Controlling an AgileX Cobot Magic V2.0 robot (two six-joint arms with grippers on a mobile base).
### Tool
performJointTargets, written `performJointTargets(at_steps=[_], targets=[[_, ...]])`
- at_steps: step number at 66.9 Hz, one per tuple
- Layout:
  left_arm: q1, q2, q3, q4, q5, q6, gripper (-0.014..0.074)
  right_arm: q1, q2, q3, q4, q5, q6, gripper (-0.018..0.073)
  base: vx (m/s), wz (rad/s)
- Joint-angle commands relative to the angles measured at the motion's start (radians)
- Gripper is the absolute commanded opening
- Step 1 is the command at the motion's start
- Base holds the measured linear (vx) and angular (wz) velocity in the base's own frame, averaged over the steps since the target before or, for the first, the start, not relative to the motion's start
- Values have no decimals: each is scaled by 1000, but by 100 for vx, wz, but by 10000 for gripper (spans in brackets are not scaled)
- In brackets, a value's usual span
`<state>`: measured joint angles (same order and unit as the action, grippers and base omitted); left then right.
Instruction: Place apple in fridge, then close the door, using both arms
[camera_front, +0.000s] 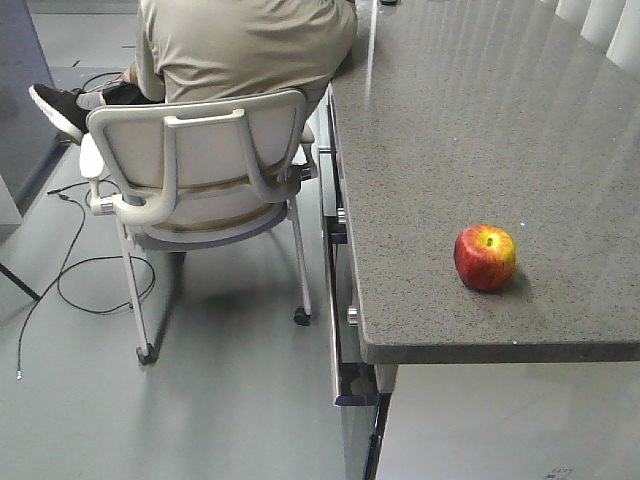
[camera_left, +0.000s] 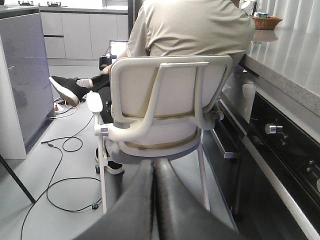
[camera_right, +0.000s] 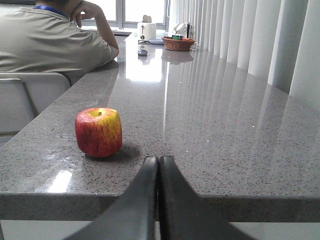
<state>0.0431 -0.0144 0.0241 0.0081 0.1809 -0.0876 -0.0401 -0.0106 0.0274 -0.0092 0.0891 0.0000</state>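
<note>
Right gripper (camera_right: 158, 164), fingers pressed together and empty, is held level at the near edge of the counter (camera_right: 220, 125) where the apple (camera_right: 98, 132) sits just ahead-left, while the left gripper (camera_left: 154, 170), likewise closed, faces an occupied chair (camera_left: 165, 100).

Speckled grey desk (camera_front: 480, 120), glossy, running far back beside white vertical blinds (camera_right: 260, 45). At its far end a wicker basket (camera_right: 178, 44), with a white appliance (camera_right: 146, 31) near it. White chair (camera_front: 200, 165) drawn up at the desk's edge, holding a seated person (camera_front: 240, 45) in a beige shirt, back turned, one black shoe (camera_front: 55, 108) raised. Thin black cable (camera_front: 75, 270) looping over the grey floor (camera_front: 220, 400). Round metal knob (camera_left: 272, 128) on dark fronts under the desk.
</note>
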Motion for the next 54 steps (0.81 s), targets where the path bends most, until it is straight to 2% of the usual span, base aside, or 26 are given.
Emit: performJointTargets(at_steps=[1,54], targets=[[-2,0,18,-8,-72,-7,-6,-4,-25,5,-9,-73,-7,-3,0,0],[-2,0,18,-8,-72,-7,-6,-4,-25,5,-9,-74,-8,-3,0,0]])
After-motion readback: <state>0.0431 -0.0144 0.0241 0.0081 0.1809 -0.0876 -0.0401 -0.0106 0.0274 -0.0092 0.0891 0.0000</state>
